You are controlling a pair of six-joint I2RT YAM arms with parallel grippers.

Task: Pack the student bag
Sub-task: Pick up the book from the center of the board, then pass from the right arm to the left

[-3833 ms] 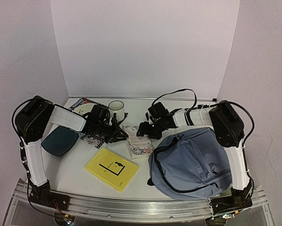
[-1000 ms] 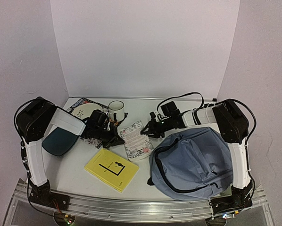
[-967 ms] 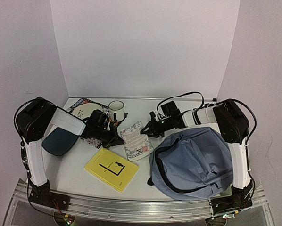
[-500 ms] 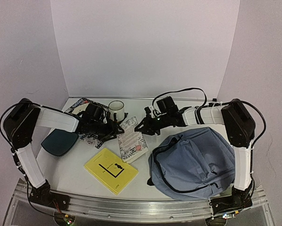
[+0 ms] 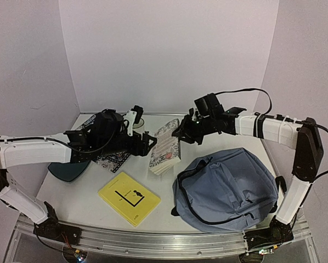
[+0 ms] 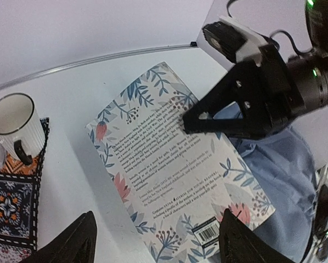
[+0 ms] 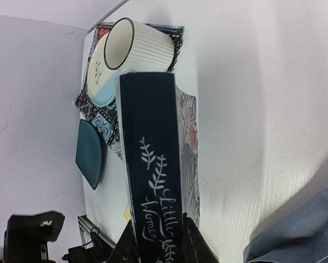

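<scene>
One floral book (image 5: pixel 165 149) clamped by spine in R gripper (image 5: pixel 180 133), tilted, nr student bag (image 5: pixel 224 186); L gripper (image 5: pixel 146 143) fingers apart, just beside.

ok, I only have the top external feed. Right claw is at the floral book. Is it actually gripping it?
Observer: Yes. The right wrist view shows the right claw shut on the book, one finger on either side of its dark spine.
Operator: Title?
Observer: The spine reads "Little Women".
Operator: And the other arm?
Observer: The left wrist view shows the left claw open, fingers spread wide and not closed on the book. The back cover faces it.
</scene>
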